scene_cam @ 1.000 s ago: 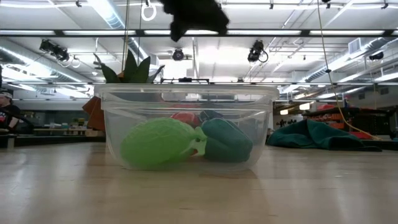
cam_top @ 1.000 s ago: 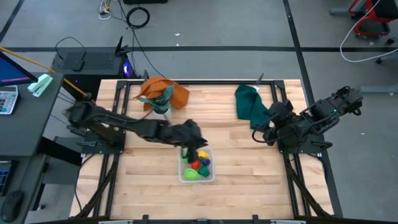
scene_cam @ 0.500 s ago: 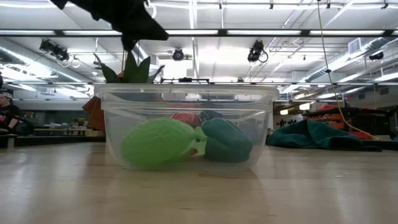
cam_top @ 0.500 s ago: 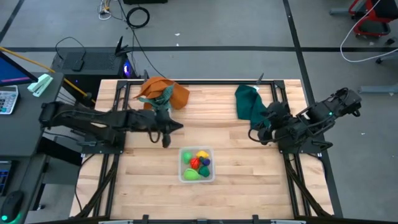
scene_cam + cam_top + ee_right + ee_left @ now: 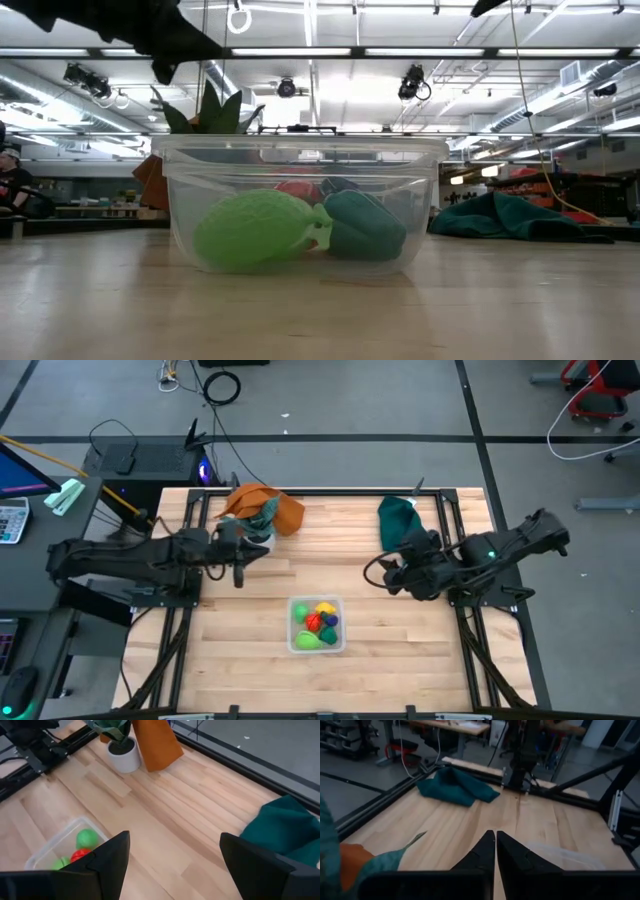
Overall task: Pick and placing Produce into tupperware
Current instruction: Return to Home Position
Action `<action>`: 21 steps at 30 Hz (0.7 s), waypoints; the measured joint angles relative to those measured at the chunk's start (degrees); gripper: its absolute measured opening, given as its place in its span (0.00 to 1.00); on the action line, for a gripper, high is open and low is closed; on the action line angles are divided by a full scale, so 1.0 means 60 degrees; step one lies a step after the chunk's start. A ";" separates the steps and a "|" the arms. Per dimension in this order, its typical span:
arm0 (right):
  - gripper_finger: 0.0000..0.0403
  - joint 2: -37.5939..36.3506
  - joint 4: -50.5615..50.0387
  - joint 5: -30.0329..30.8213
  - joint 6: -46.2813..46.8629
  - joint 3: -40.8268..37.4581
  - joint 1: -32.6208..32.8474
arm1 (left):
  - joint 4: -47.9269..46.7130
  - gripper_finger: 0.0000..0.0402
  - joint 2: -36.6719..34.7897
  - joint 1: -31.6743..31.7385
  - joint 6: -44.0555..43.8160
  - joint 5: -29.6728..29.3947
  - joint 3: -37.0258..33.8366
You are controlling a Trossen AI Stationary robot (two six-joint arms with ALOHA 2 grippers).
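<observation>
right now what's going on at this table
Nothing is being handled. The produce sits inside the tupperware. The left gripper hangs shut and empty beside the potted plant. The right gripper hovers open near the dark green cloth. Both arms are clear of the container.

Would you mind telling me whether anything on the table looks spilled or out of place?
Nothing stands out. The container sits upright with the toy produce inside, none loose on the table. The orange cloth and green cloth lie crumpled at the back.
</observation>
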 joint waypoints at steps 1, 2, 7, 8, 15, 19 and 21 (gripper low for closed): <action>0.67 0.0077 0.0128 -0.0031 -0.0069 0.0000 -0.0058 | 0.0018 0.06 -0.0219 0.0023 -0.0030 0.0002 -0.0113; 0.67 0.0151 0.0254 -0.0045 -0.0141 0.0000 -0.0107 | 0.0014 0.06 -0.0472 0.0050 -0.0065 0.0004 -0.0262; 0.67 0.0396 0.0726 -0.0148 -0.0419 0.0000 -0.0442 | 0.0030 0.03 -0.1501 0.0057 -0.0444 -0.0367 -0.0900; 0.67 0.0400 0.0780 -0.0176 -0.0466 0.0000 -0.0506 | 0.0044 0.03 -0.1685 0.0054 -0.0523 -0.0459 -0.1012; 0.67 0.0320 0.0947 -0.0261 -0.0613 0.0000 -0.0920 | 0.0063 0.04 -0.2723 0.0054 -0.0524 -0.0831 -0.1478; 0.67 0.0327 0.0950 -0.0371 -0.0631 0.0000 -0.1032 | 0.0039 0.07 -0.3220 0.0054 -0.0524 -0.0980 -0.1741; 0.67 0.0327 0.0950 -0.0464 -0.0631 0.0000 -0.1046 | 0.0072 0.07 -0.3491 0.0054 -0.0528 -0.0987 -0.1907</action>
